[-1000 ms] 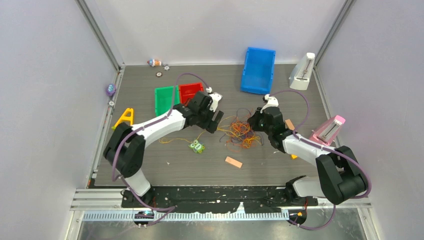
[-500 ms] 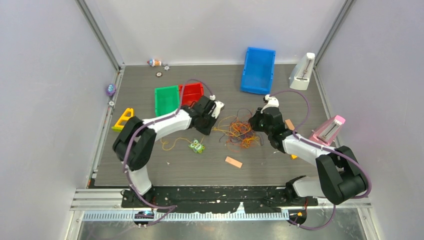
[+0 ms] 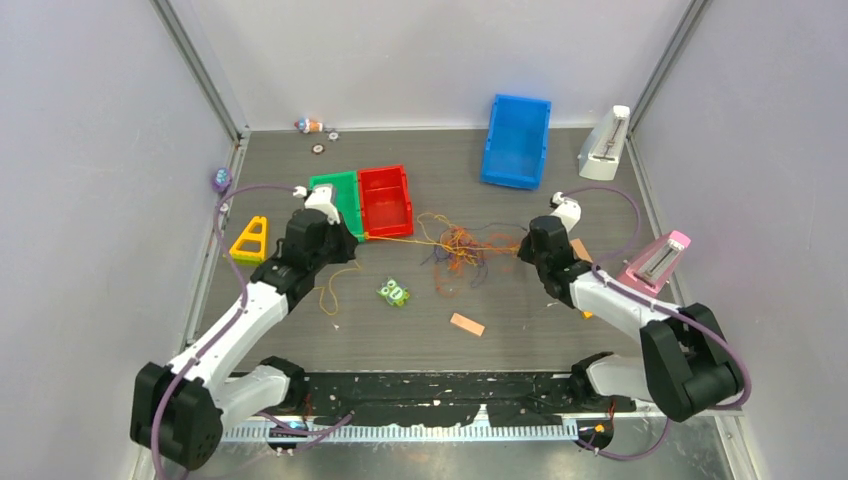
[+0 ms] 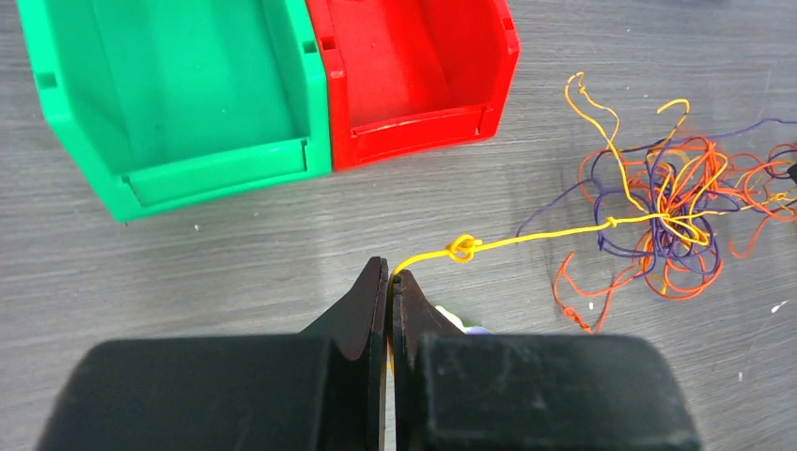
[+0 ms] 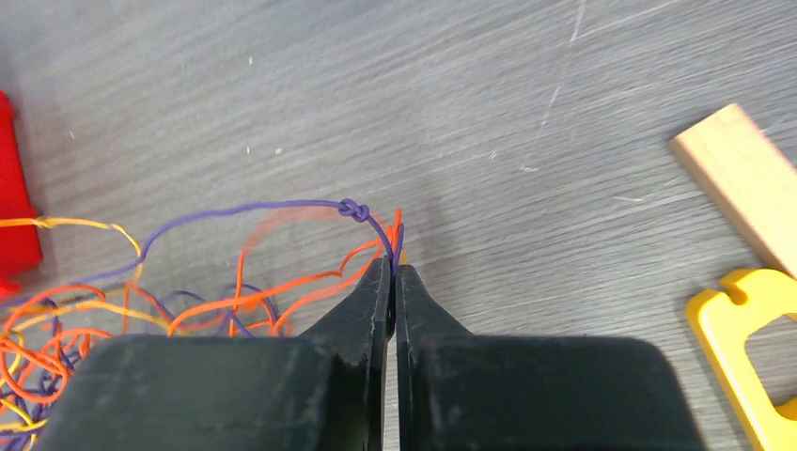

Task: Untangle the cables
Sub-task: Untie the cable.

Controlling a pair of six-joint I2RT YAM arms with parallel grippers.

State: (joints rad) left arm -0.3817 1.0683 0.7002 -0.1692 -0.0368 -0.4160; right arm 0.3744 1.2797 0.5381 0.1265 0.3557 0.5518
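Observation:
The cables lie as a loose orange, yellow and purple tangle mid-table, also seen in the left wrist view. My left gripper sits in front of the green bin, well left of the tangle. In its wrist view it is shut on a yellow cable, which runs taut with a knot to the tangle. My right gripper is at the tangle's right edge. There it is shut on a purple cable with a small knot; orange strands run beside it.
A green bin and a red bin stand just behind the left gripper. A blue bin is at the back. Nearby lie a yellow triangle, a small green toy, an orange block, a wooden block and a pink stand.
My left gripper has shut on the yellow cable and drawn back to the left, pulling it straight out of the tangle. The right gripper shifted slightly right; the tangle has spread.

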